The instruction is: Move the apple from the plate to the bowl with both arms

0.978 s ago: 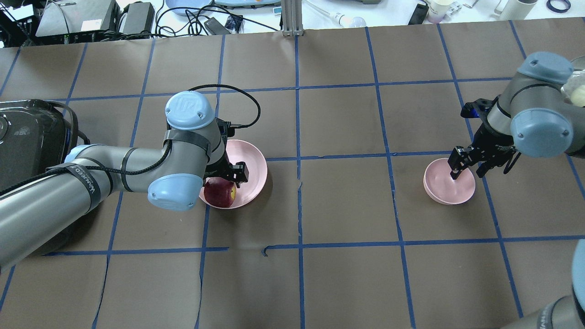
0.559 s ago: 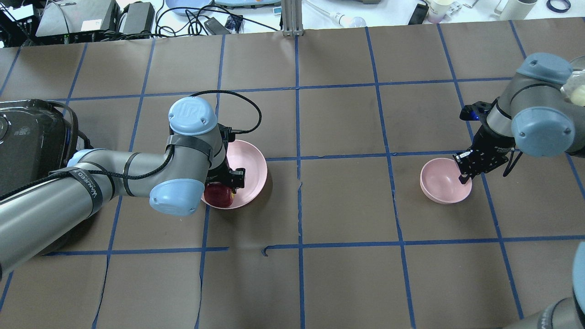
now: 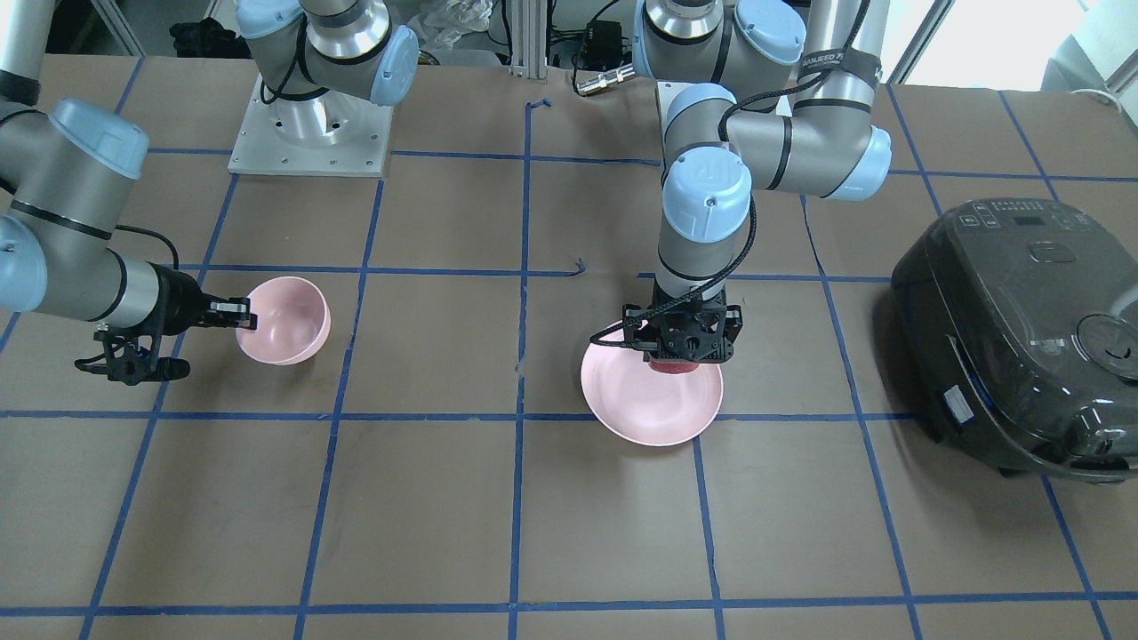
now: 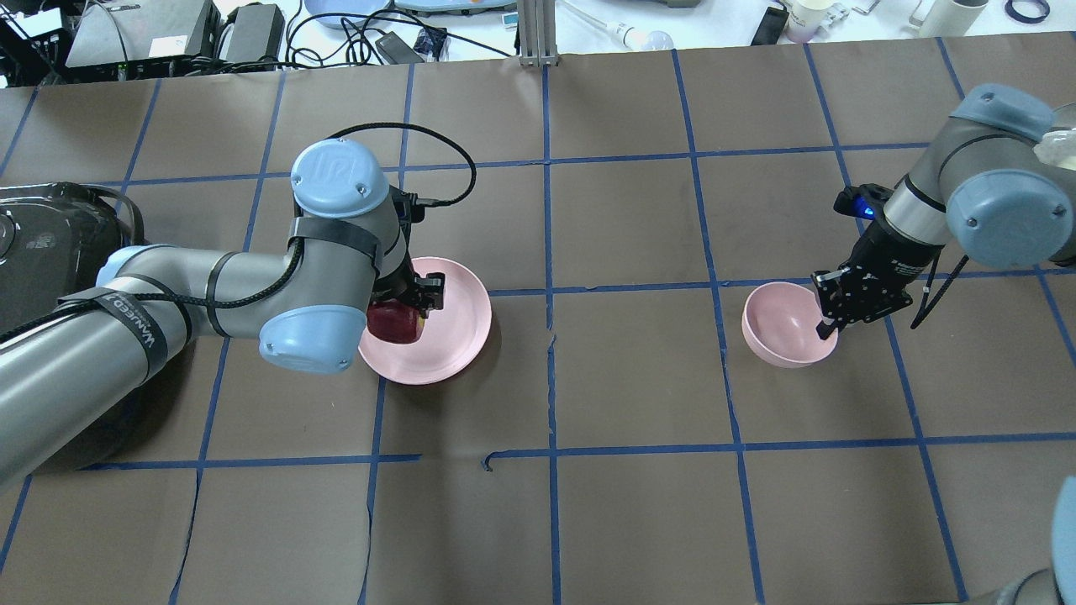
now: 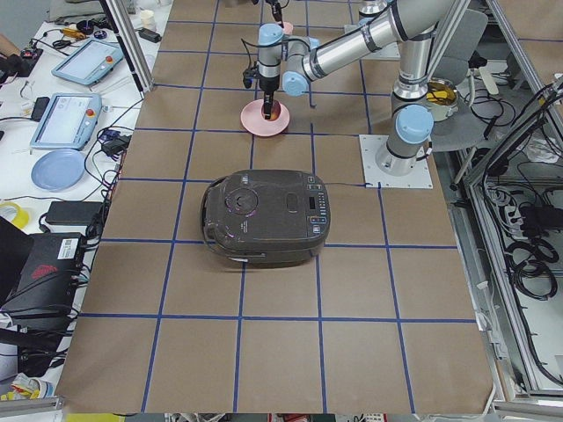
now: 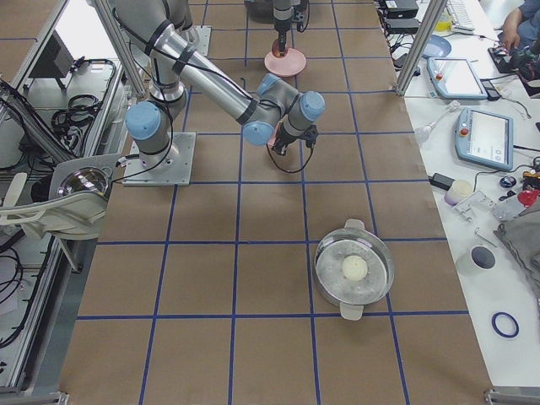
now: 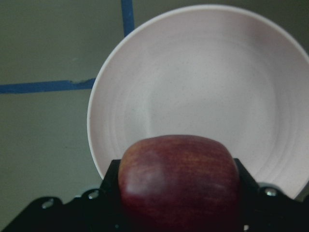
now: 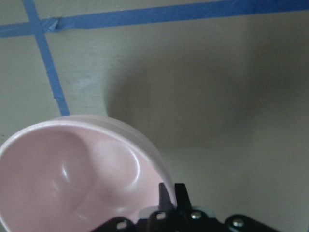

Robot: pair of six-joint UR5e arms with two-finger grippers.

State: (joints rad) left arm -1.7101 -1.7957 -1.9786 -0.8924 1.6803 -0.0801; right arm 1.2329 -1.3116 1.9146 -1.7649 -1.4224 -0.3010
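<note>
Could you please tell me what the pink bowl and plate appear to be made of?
The bowl looks like glossy plastic or melamine: its smooth inside shows soft highlights. The plate seems similar but matte, finely speckled, faintly ringed. Glazed ceramic remains possible.

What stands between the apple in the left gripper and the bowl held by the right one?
Nothing visible. The apple sits in the left gripper over the plate; the right gripper pinches the bowl by its rim. Between them only the taped brown table shows.
</note>
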